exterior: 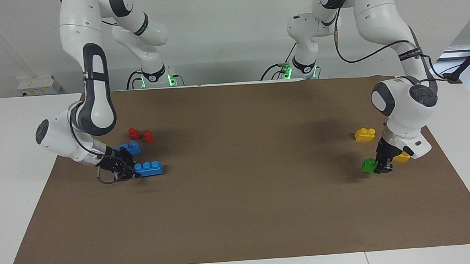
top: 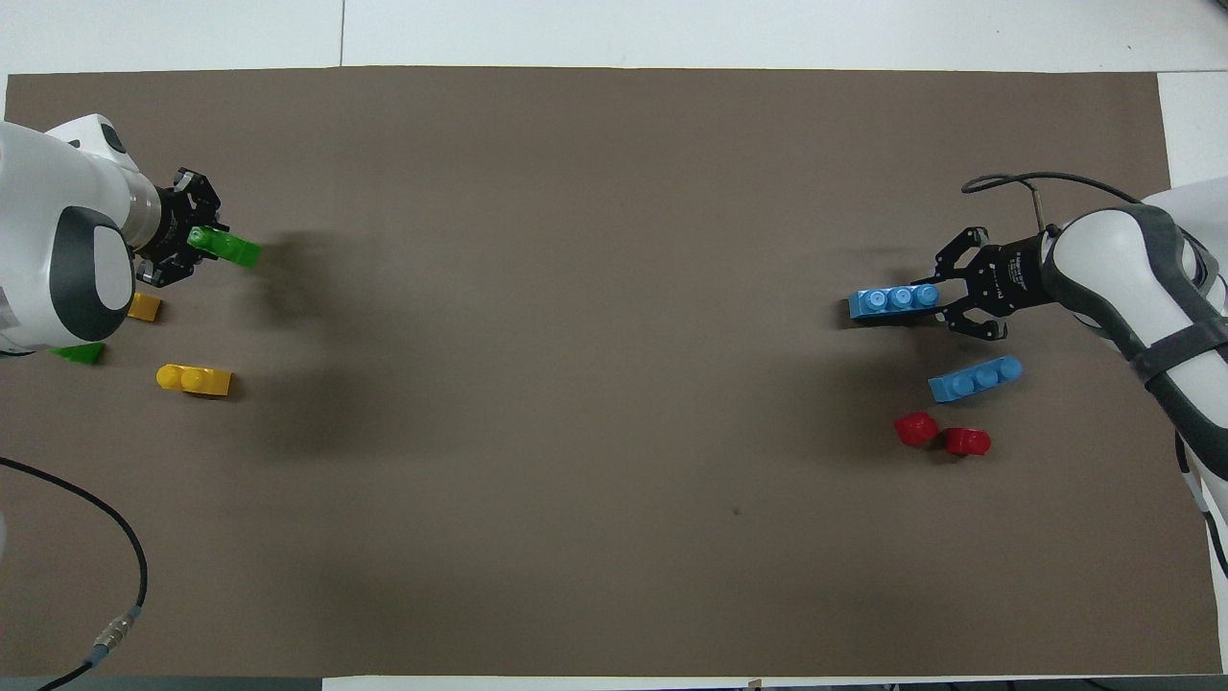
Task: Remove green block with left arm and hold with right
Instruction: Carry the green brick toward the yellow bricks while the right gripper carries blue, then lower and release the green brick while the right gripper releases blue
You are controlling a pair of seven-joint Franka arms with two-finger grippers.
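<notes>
green block [top: 230,248] tilted, long axis along table

Bare brown mat [exterior: 246,195] mid-table — bricks only at both ends

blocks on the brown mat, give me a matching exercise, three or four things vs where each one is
Things:
1. green block
2. blue three-stud brick
3. red pieces
4. yellow two-stud brick

Places:
a. lying free on the mat at the left arm's end
b. in the right pincer, at the mat
c. in the left pincer
d. beside each other at the right arm's end, nearest the robots there

Pairs: 1-c, 2-b, 3-d, 4-a
</notes>
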